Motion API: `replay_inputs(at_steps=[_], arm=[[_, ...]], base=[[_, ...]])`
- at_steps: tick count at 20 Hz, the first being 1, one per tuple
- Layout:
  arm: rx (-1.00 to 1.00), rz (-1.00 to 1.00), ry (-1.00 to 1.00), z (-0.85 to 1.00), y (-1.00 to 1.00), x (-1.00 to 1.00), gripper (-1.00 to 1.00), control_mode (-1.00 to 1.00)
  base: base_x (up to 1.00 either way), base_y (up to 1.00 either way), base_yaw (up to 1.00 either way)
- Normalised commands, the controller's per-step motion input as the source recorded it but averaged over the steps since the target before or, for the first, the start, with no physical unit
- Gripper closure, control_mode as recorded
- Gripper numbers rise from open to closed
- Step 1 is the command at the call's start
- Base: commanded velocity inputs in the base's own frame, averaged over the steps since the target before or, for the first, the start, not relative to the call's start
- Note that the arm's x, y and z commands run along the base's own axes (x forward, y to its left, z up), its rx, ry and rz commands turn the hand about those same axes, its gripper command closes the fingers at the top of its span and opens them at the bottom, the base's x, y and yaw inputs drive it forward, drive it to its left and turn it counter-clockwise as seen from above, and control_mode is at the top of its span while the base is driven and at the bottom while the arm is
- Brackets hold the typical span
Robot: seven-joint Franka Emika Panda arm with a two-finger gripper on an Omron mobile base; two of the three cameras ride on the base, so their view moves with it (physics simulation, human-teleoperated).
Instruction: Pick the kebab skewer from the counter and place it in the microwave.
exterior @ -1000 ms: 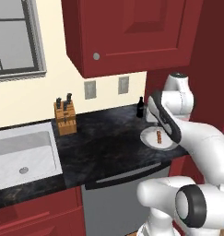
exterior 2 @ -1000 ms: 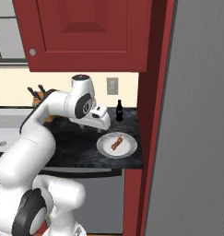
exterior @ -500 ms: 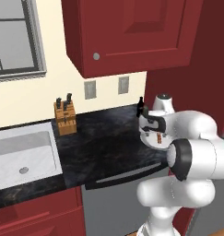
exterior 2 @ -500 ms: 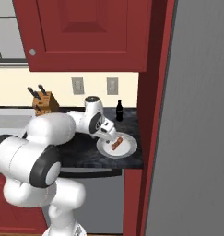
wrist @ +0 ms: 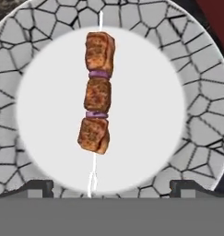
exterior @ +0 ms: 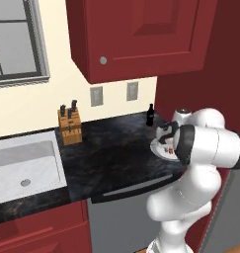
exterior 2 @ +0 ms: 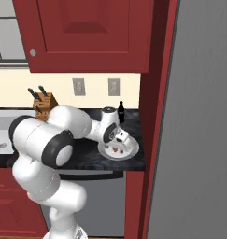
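The kebab skewer (wrist: 97, 92), a thin stick with three browned chunks, lies across a round white plate (wrist: 201, 92) with a cracked-tile rim. The plate (exterior 2: 130, 150) stands on the black counter (exterior: 111, 153) near its right end. My gripper (wrist: 112, 189) hangs straight over the plate, open wide, its fingertips (wrist: 39, 186) low at either side of the stick's near end and touching nothing. From the base views the hand (exterior 2: 120, 139) sits close above the plate (exterior: 158, 148), and the skewer (exterior 2: 116, 150) shows beneath it. The microwave is out of view.
A small dark bottle (exterior: 150, 114) stands just behind the plate by the wall. A knife block (exterior: 68, 126) and a white sink (exterior: 22, 163) lie further left. Red upper cabinets (exterior: 136, 34) hang overhead; a tall grey fridge (exterior 2: 199, 116) closes off the right.
The arm has folded down and forward, bringing the hand from above the counter to just over the plate. The jaws stayed open. Skewer and plate have not moved.
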Motion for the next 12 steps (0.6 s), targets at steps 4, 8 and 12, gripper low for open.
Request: replay_inputs(at_steps=[4,8,12], arm=[[0.00,0.00,0.01,-0.47,-0.01,0.46,-1.00,-1.00],[0.00,0.00,0.00,-0.24,0.00,0.68,-1.00,-1.00],[0.00,0.00,0.00,-0.20,0.00,0.50,-1.00,-1.00]], base=[[0.00,0.00,0.00],[0.00,0.00,0.00],[0.00,0.00,0.00]])
